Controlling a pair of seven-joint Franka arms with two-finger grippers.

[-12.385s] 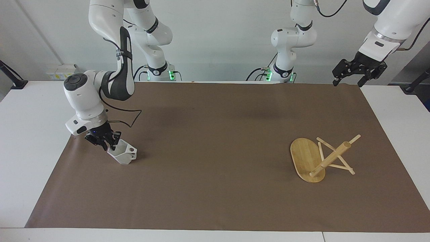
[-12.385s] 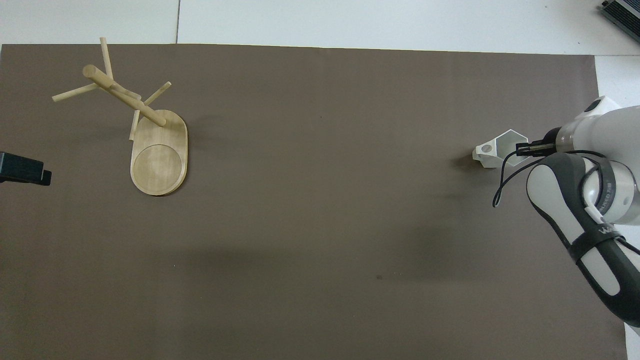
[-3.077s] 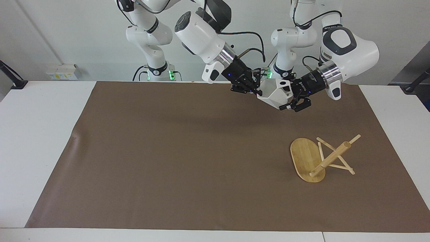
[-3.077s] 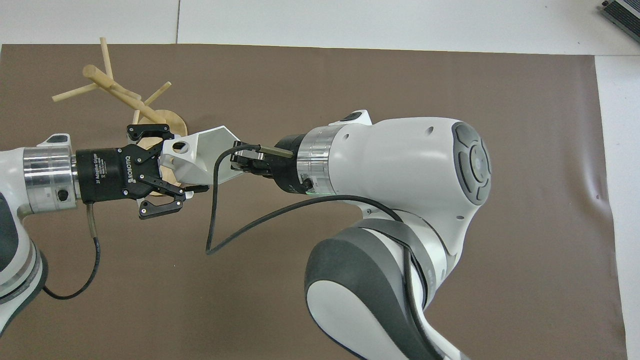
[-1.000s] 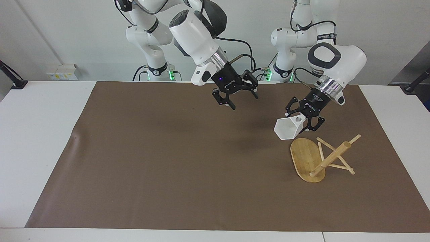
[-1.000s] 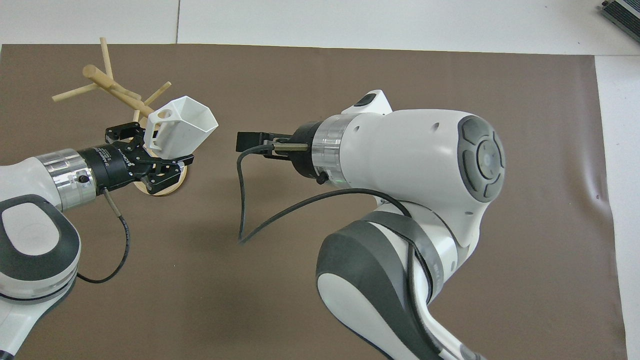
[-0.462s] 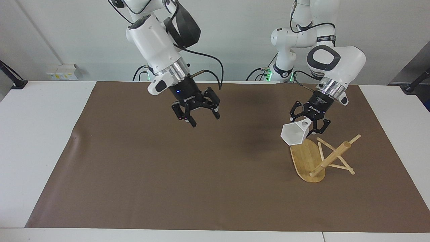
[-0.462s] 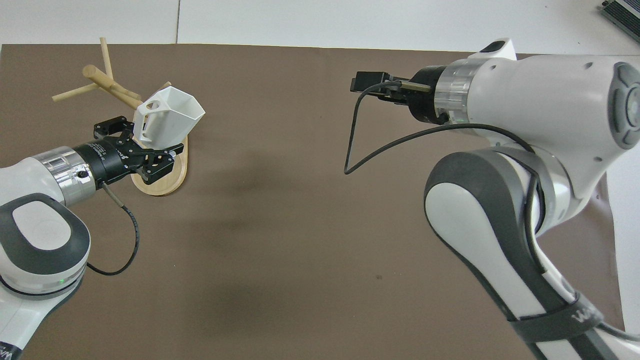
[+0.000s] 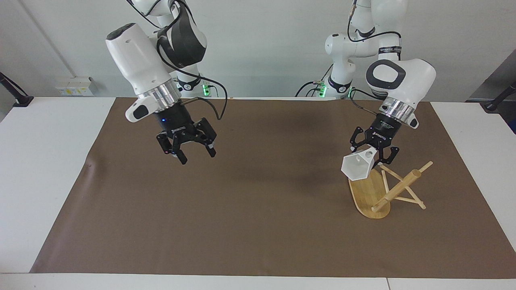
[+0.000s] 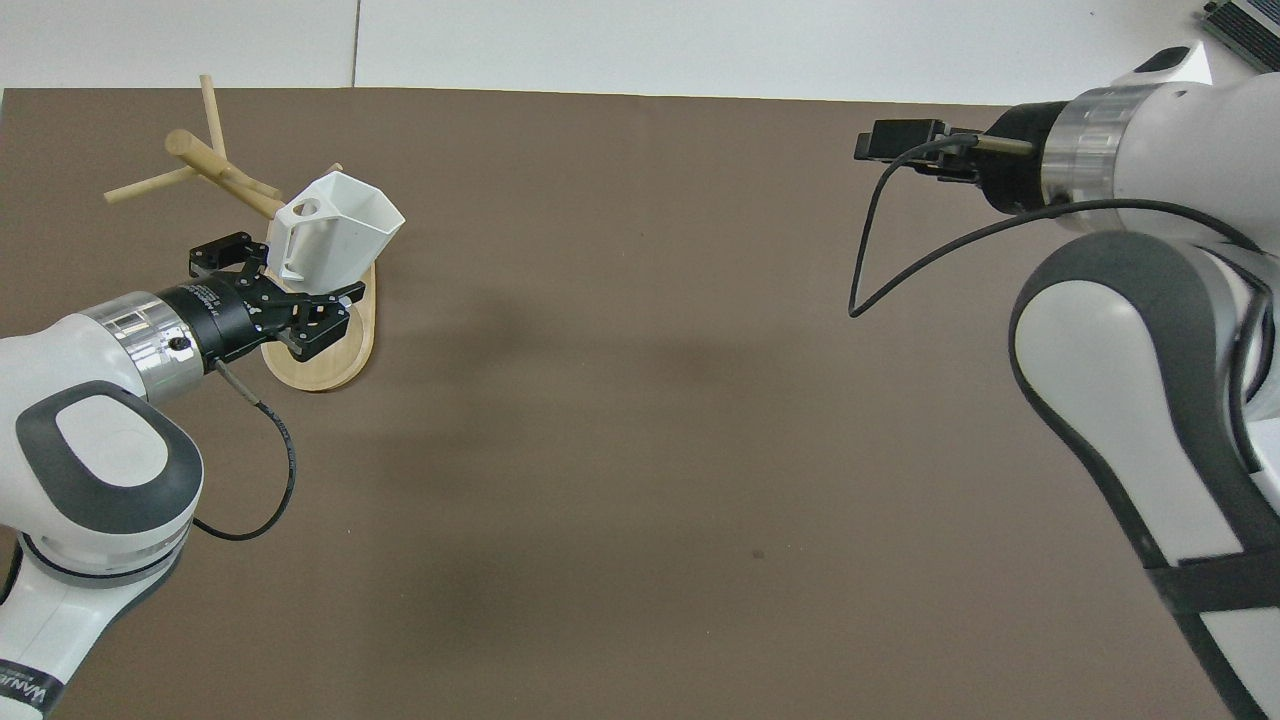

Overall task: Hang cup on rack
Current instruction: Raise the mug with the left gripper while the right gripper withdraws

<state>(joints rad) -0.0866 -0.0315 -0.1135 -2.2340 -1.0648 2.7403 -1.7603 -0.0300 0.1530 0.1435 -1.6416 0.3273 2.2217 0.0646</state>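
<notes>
Cup point(image 9: 356, 166) now lower, over rack point(image 9: 373, 192)

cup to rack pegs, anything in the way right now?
Nothing visible. The left gripper holds the cup by its body in the air over the rack base; only open air separates it from the pegs. The right gripper is open over bare mat toward its own end.

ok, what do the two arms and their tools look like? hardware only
Both arms are glossy white with dark grey or black joint bands and a silver ring at the wrist. Each ends in a black two-finger tool, the left tool and the right tool, with small white lettering on the body. A black cable loops from each wrist. The right tool shows a small blue light.
</notes>
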